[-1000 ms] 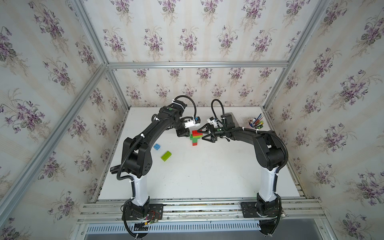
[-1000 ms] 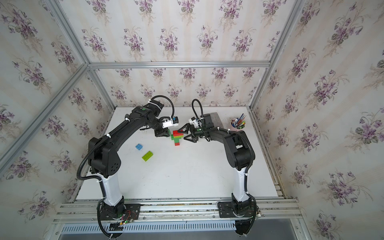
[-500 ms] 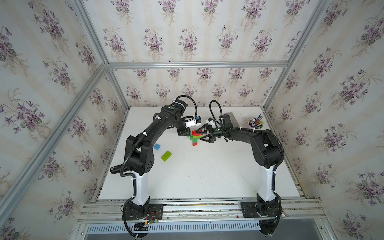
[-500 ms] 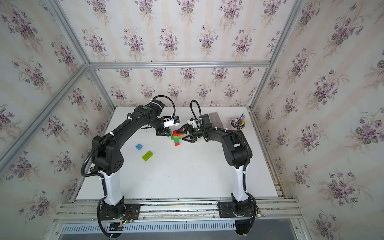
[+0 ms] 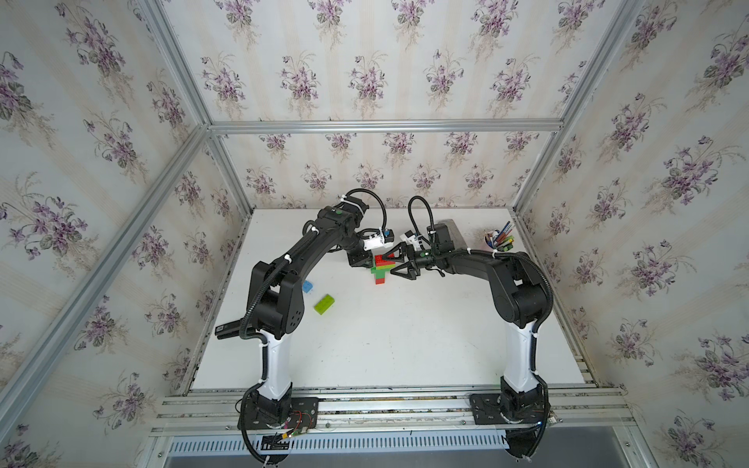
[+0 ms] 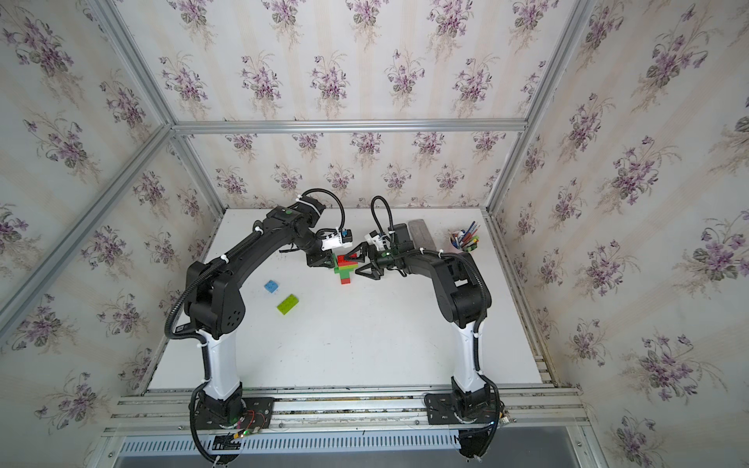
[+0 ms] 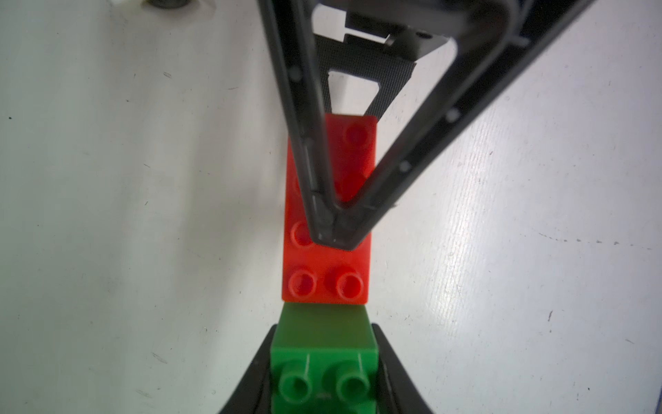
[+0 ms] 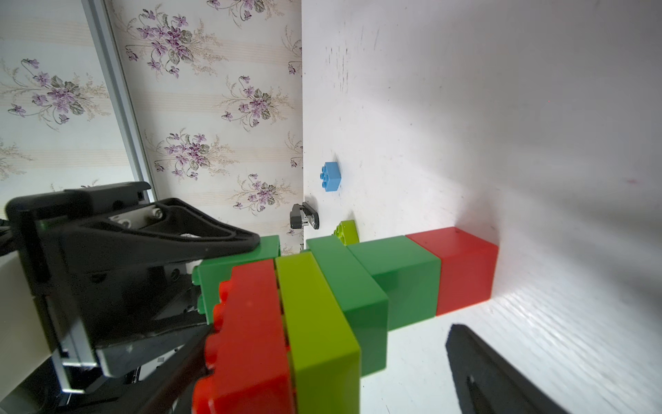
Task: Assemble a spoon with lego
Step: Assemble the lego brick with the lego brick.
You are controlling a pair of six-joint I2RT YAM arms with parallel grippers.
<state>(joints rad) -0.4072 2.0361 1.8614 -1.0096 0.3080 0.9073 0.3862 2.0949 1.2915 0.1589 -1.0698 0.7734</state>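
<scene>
1. The spoon (image 5: 380, 269) lay on the surface (image 5: 405, 344) between the two arms, toward the far wall; its long axis ran from that wall toward the robot's bases, wide head far, narrow stem near.
2. The right gripper (image 5: 388, 266) had its jaws apart, one on either side of the head along that axis, gripping nothing; the left gripper (image 7: 333, 238) had its fingers closed on a green brick, beside the red brick (image 7: 327, 272).
3. The lime brick (image 5: 324, 304) and the light blue brick (image 5: 308, 287) lay loose on the left arm's side, well apart from the spoon; the left arm looked the nearer for fetching either.
4. Counted: one spoon; two loose bricks; two grippers; one grey block (image 6: 421, 235); one cup of pens (image 5: 499, 242).
</scene>
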